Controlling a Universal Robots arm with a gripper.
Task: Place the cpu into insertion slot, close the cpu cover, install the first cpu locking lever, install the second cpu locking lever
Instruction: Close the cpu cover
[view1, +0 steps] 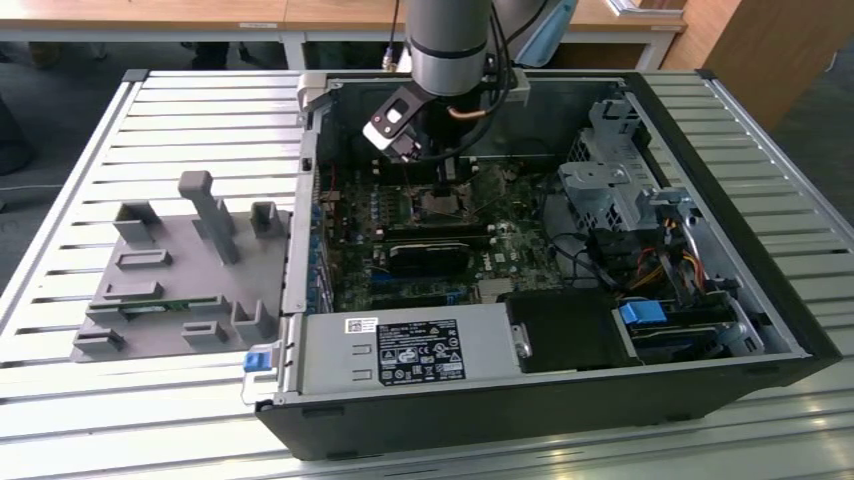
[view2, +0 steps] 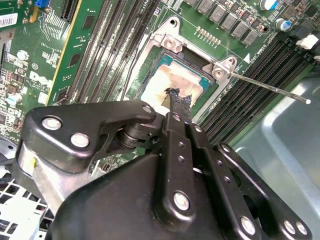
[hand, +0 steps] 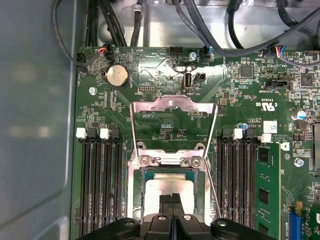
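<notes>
Gripper (view2: 177, 99) jaws pressed together, nothing seen between them. The taped tip sits over the cpu (view2: 186, 79); touching or just above, cannot tell. The cpu lies in the insertion slot (hand: 142, 192) and looks level, with a tan smear on its lid. Risks, as I judge them: a closed tip bearing off-centre could rock the chip and bend socket contacts. A sideways drift could snag the locking lever (view2: 265, 87), a thin rod standing free beside the socket. The cpu cover (hand: 172, 104) appears swung back beyond the socket, board visible through its cut-out; lowered onto a skewed chip, it would bind. The second wrist view gives tip against chip and the lever's full reach. The first wrist view gives the cover, plus memory slots (hand: 97, 185) flanking the socket on the motherboard (hand: 150, 65). The exterior view adds the open case (view1: 534, 410) and a grey fixture (view1: 174, 270) on the slatted table (view1: 80, 420), on the exterior view's left.
</notes>
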